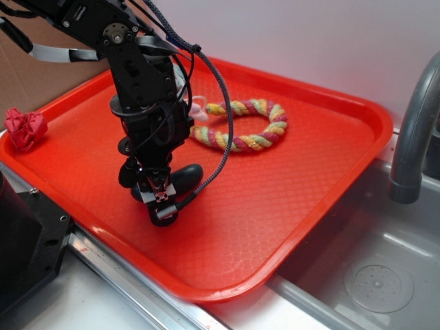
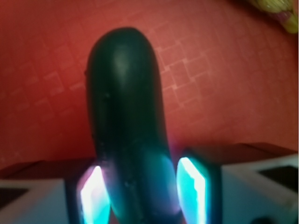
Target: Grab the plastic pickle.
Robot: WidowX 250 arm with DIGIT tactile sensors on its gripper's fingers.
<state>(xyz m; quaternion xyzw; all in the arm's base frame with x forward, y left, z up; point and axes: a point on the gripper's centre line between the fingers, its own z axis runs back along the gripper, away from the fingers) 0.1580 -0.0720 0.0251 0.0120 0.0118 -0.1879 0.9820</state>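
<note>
The plastic pickle (image 1: 187, 177) is a dark green, smooth, slightly curved piece lying on the orange tray (image 1: 275, 206), left of the tray's middle. My gripper (image 1: 159, 201) reaches down onto it from above, its black fingers straddling the near end. In the wrist view the pickle (image 2: 124, 93) runs up the frame from between the two glowing pads, and my gripper (image 2: 142, 191) has both pads against its sides. The pickle's near end sticks out to the left of the fingers.
A multicoloured rope ring (image 1: 251, 125) lies at the back of the tray, right of the arm. A pink plush toy (image 1: 26, 128) sits on the tray's far left rim. A grey faucet (image 1: 414, 130) and steel sink (image 1: 378, 278) are on the right.
</note>
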